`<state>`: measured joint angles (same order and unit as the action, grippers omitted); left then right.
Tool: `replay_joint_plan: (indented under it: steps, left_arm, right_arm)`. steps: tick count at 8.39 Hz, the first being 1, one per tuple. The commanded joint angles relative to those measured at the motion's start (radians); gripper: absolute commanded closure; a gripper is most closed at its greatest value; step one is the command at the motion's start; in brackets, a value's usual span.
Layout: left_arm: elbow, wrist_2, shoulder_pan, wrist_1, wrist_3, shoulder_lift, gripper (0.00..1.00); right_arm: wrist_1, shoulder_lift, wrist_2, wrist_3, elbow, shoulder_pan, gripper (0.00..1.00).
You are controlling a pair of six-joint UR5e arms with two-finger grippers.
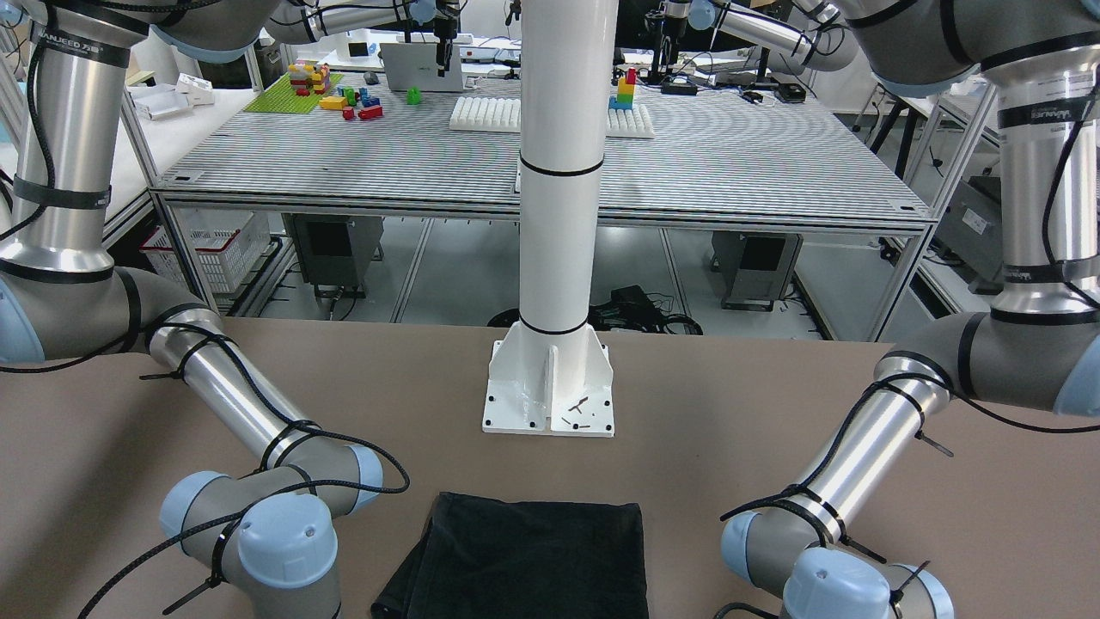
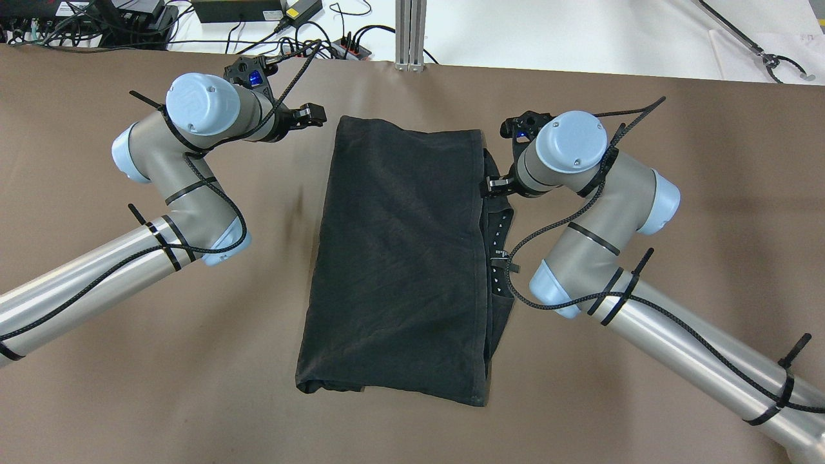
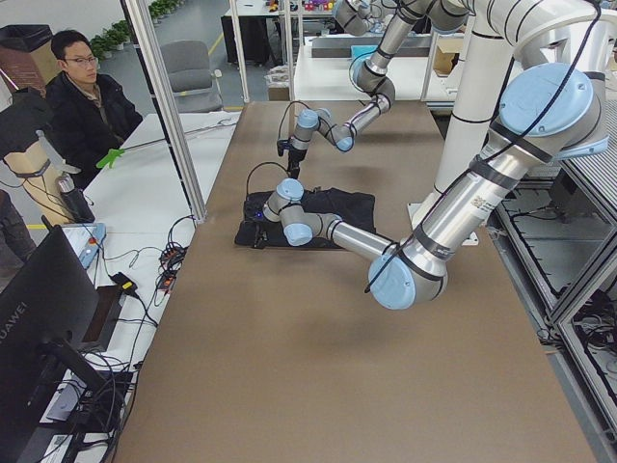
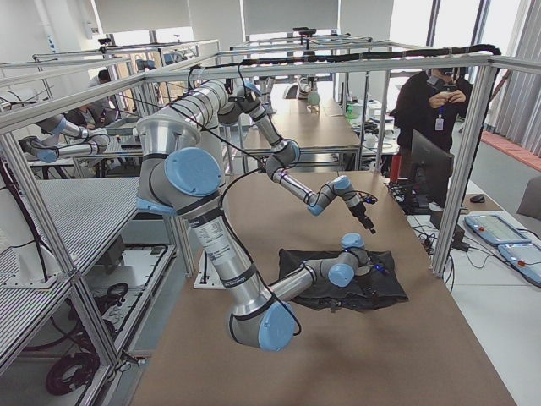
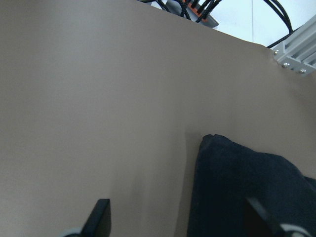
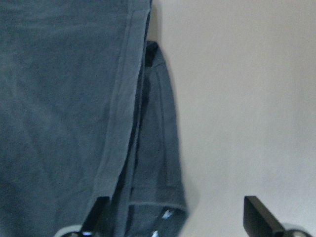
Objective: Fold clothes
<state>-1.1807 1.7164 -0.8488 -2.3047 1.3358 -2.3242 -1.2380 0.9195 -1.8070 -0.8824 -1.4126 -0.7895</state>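
The clothes are one black piece, lying folded lengthwise in the middle of the brown table; an under layer sticks out along its right edge. My left gripper is open just left of the cloth's far left corner. In the left wrist view that corner lies under the open left gripper, nearer its right finger. My right gripper is open at the cloth's right edge. The right wrist view shows that edge under the open right gripper, and nothing is held.
A white post with a base plate stands on the table's robot side, behind the cloth. Cables and a power strip lie past the far edge. A seated person and a standing person are beside the table.
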Motion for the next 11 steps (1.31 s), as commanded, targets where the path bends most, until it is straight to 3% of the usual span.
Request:
replay_joint_plan:
  steps: [1,2,3,6,9,11]
  left_arm:
    - [-0.013,0.002,0.000,0.001,0.006,0.005,0.06]
    - [-0.014,0.002,0.002,-0.001,0.006,0.006,0.06]
    - [-0.014,0.002,0.004,-0.001,0.006,0.006,0.06]
    - [-0.016,0.002,0.004,-0.001,0.009,0.008,0.06]
    - [-0.030,-0.001,0.004,-0.002,0.011,0.028,0.06]
    - [-0.037,-0.009,0.004,-0.002,0.013,0.028,0.06]
  right_arm:
    - [-0.025,0.063,-0.003,-0.509,-0.150,0.111,0.05]
    - [-0.028,0.100,0.032,-0.685,-0.231,0.190,0.05]
    - [-0.031,0.139,0.135,-0.831,-0.302,0.266,0.05]
    - [-0.295,0.174,0.196,-1.102,-0.478,0.390,0.12]
    - [-0.307,0.217,0.257,-1.329,-0.494,0.492,0.28]
    - [-0.269,0.229,0.259,-1.360,-0.486,0.500,0.28]
